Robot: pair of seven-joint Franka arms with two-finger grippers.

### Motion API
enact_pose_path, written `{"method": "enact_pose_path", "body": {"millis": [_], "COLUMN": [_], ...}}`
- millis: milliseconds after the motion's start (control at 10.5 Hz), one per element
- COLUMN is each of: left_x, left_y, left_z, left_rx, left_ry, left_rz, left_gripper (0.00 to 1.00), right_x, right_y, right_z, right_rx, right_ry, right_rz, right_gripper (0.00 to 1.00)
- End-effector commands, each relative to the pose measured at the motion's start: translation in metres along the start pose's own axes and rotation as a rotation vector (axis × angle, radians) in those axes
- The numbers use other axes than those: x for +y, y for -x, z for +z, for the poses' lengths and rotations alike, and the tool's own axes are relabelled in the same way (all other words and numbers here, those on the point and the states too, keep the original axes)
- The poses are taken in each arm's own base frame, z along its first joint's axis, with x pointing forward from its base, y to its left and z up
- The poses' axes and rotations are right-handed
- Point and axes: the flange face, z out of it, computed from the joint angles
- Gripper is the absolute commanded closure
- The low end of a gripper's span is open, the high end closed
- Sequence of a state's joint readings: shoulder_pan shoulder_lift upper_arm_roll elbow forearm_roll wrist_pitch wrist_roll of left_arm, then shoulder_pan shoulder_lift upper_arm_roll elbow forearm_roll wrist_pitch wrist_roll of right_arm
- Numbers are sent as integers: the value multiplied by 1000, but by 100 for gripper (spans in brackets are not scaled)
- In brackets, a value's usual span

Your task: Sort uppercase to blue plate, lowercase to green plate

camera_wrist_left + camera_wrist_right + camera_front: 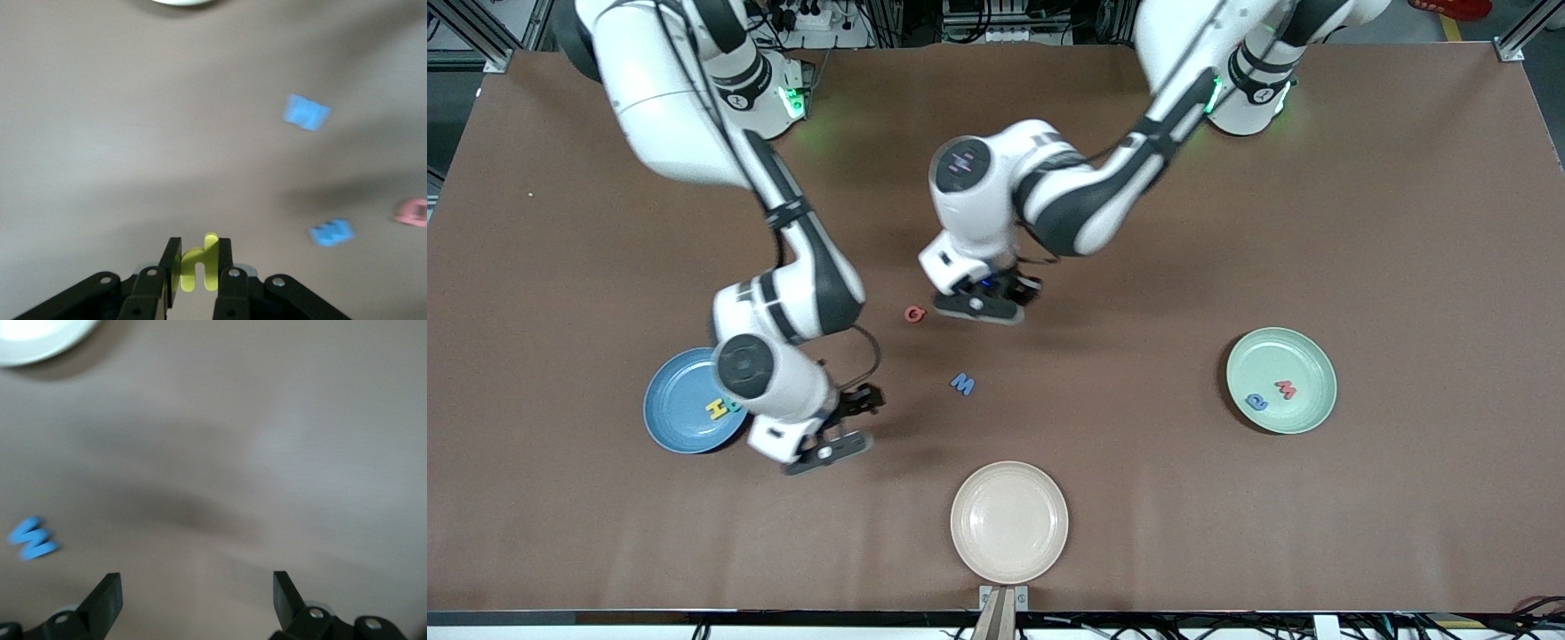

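Front view: the left gripper (980,307) is seen over bare table, with the red G (914,313) just beside it toward the right arm's end and one blue M-shaped letter (962,383) nearer the camera; the green plate (1307,348), well apart toward the left arm's end, already carries a red m (1286,388) and a rounded blue letter (1256,402). The right gripper (831,452) is seen just beside the blue plate (671,400), where a yellow H (717,409) lies. Left wrist view: a small yellow lowercase letter (200,263) is clenched between the fingers (169,263); two blue letters and a red one lie on the table ahead. Right wrist view: the jaws are spread wide with nothing between them; this arm is moving. Judged next: the yellow letter is best carried high over the loose letters and let go low over the green plate's centre, so that it is not bounced off the rim.
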State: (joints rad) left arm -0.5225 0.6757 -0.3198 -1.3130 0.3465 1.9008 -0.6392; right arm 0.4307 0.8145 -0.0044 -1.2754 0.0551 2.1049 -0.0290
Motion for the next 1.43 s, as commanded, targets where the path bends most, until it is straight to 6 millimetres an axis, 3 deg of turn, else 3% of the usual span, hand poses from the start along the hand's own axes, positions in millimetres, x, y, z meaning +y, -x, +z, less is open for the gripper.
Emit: {"method": "enact_pose_path", "body": {"millis": [0, 95, 190, 475, 760, 855, 1235, 1330], "left_x": [-111, -159, -195, -301, -392, -414, -428, -429], "left_y": [-16, -29, -37, -41, -36, -34, -28, -27], "left_z": [22, 34, 43, 91, 130, 141, 180, 182], "left_rx": [-78, -96, -110, -191, -221, -223, -258, -261], "left_ry": [-3, 2, 7, 53, 92, 105, 131, 131], "left_rz": [45, 36, 35, 3, 11, 9, -23, -31], "left_gripper": [100, 100, 100, 100, 100, 100, 100, 75], "right_x": [-48, -63, -79, -122, -129, -130, -134, -136], "right_y": [-4, -2, -3, -6, -2, -1, 3, 3], "right_z": [15, 24, 35, 64, 85, 87, 99, 100], "right_rx": [10, 0, 8, 105, 96, 91, 76, 76], "right_ry": [10, 9, 6, 6, 10, 10, 10, 11], "right_rz": [-149, -190, -223, -292, -319, -318, -322, -326], "right_gripper": [0, 0, 0, 0, 0, 0, 0, 0]}}
